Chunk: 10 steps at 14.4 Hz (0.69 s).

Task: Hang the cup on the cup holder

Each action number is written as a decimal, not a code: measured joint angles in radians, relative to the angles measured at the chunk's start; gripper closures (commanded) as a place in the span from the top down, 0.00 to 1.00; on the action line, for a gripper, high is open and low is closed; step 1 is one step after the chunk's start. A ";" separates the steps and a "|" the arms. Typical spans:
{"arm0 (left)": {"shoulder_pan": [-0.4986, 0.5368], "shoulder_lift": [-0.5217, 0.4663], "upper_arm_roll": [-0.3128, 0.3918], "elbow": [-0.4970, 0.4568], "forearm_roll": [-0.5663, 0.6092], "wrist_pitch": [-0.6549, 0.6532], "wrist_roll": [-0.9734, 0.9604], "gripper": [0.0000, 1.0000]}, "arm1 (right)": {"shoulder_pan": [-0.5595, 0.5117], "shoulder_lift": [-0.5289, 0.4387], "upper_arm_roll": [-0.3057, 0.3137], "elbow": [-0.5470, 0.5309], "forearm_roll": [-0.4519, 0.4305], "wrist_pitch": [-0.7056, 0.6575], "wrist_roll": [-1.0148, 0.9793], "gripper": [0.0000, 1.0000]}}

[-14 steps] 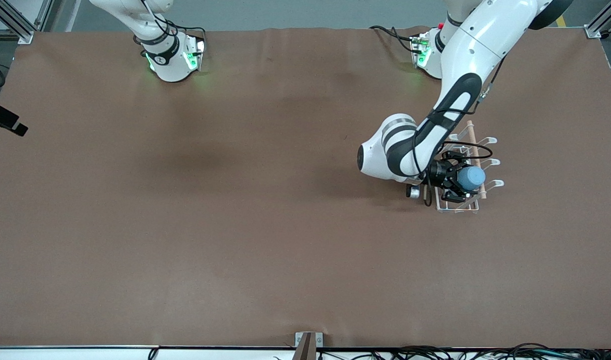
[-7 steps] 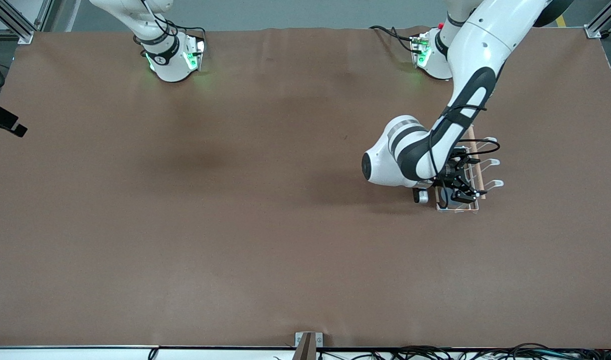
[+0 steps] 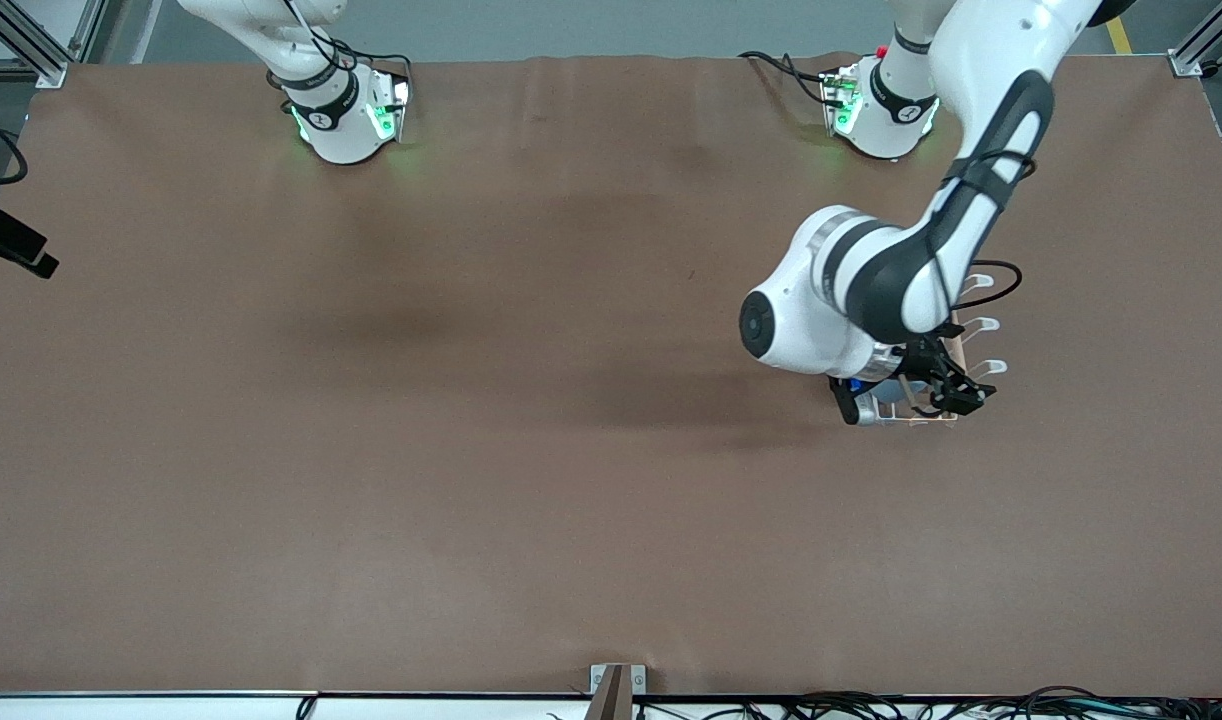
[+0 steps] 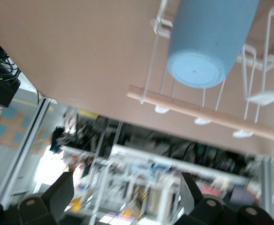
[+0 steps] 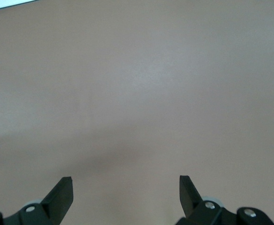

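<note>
You have one brown surface (image 3: pixel 471 450), two arms, one cup holder and one cup.

The left arm (image 3: pixel 901 270) reaches over from its base and covers most of the cup holder (image 3: pixel 981 325) in the front view; only three white prong tips, a short piece of the wooden rod and a bit of the base wire nearest the front camera show past it. The holder stands toward the left arm's end of the surface.

The right arm (image 3: pixel 311 80) waits at its base, cut off by the top edge of the front view. You see the right gripper (image 5: pixel 125 187) in part at the left edge of the front view; in its wrist view its jaws stand wide apart over bare surface, with nothing between them.

The left gripper (image 3: pixel 956 392) hangs over the end of the holder nearest the front camera. In the left wrist view its fingers (image 4: pixel 62 190) are spread wide and hold nothing.

The light-blue cup (image 4: pixel 209 40) sits apart from that gripper on the holder's white wires, bottom toward the camera, beside the wooden rod (image 4: pixel 207 112). You cannot see which prong carries it, and the front view hides most of the cup.
</note>
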<state>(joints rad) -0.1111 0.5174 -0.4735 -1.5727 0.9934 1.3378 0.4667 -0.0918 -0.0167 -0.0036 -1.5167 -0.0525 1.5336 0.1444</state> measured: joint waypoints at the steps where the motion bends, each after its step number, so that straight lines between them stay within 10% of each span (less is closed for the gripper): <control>1: 0.014 -0.027 0.004 0.005 -0.035 0.038 -0.014 1.00 | 0.000 0.000 0.000 0.000 0.000 0.001 -0.002 1.00; 10: 0.041 -0.307 0.324 0.017 -0.708 0.251 -0.440 1.00 | 0.000 0.000 -0.001 0.000 0.000 0.013 -0.027 1.00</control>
<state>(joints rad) -0.0703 0.2107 -0.1495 -1.5557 0.2849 1.5885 0.0262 -0.0916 -0.0163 -0.0047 -1.5162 -0.0526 1.5464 0.1172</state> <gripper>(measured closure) 0.000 0.000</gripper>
